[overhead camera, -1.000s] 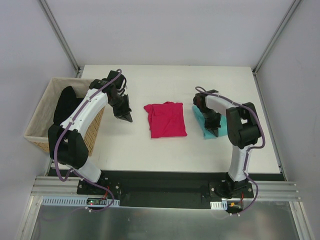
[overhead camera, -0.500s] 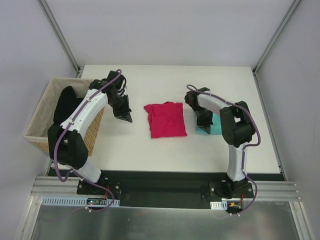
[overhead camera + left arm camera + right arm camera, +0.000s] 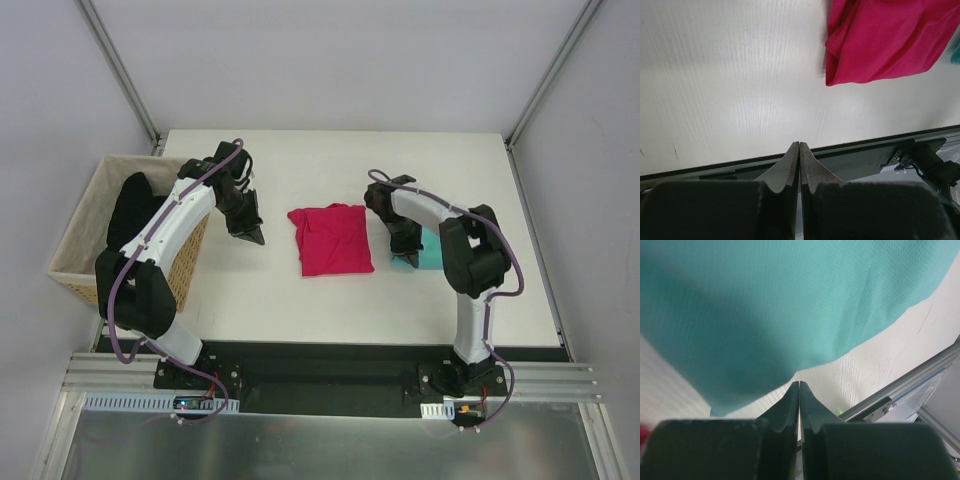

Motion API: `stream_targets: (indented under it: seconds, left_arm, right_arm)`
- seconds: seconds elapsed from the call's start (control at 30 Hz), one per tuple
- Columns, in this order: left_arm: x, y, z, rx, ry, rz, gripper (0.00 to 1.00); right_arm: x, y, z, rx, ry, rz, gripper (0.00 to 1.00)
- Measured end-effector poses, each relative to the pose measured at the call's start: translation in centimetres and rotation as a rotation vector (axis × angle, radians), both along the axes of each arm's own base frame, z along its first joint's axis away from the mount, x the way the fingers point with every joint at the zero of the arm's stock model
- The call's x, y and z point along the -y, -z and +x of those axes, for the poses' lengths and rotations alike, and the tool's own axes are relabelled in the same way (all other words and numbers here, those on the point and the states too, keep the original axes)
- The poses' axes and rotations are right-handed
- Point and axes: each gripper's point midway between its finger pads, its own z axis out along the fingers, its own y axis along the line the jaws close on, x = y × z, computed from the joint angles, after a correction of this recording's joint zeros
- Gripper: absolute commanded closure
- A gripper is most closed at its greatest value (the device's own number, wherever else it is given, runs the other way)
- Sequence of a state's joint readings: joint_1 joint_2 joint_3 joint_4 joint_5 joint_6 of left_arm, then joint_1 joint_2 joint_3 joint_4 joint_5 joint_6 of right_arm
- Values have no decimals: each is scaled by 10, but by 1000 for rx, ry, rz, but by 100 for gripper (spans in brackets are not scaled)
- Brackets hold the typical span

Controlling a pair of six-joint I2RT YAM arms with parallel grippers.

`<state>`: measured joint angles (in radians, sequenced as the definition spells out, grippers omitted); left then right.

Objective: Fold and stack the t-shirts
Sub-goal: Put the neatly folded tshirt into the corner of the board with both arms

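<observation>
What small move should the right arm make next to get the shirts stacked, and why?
Probably open the right gripper and pinch the edge of the teal shirt. Its fingers are pressed shut at that edge, seemingly with no cloth between, and the folded pink shirt lies apart, beside it.

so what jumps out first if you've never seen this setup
The bright pink shirt, folded in the middle of the white table. Just right of it a teal shirt lies partly hidden under the right arm, whose pincer is shut at the cloth's edge. A wicker basket stands at the far left.
</observation>
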<state>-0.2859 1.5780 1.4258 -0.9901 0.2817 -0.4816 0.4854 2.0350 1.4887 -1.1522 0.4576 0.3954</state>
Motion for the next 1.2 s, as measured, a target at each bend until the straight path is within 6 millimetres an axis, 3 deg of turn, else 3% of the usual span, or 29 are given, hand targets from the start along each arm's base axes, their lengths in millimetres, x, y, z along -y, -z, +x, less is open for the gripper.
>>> stream_targets:
  seconds: [0.1,0.27,0.33,0.43,0.5,0.67,0.83,0.97,1.2]
  left_arm:
    - [0,0,0,1,2,0,100]
    - [1,-1,4,5,7,0,100]
    - [2,-3,8,13,10,-2,100]
    - [4,-5,15,25,14,-5,100]
    - [5,-6,18,30,17,-5,100]
    - [5,-8,20,40,20,-6,100]
    - [5,-13,23,52,20,-4,100]
    - [6,-17,27,56,21,-2,100]
    - [8,-14,39,39,21,10,100]
  right_arm:
    - [-7,-12,-2,41,-22,18,89]
    - [-12,-58,6,177,-56,40,83]
    - [-10,-77,22,234,-59,34,84]
    - [-3,-99,55,316,-41,33,98]
    - [7,-106,75,348,-18,27,99]
    - [51,-93,105,331,77,1,99]
    - [99,-59,127,268,179,-21,99]
    - [132,-38,134,223,241,-24,99]
    - [172,-29,146,223,311,2,99]
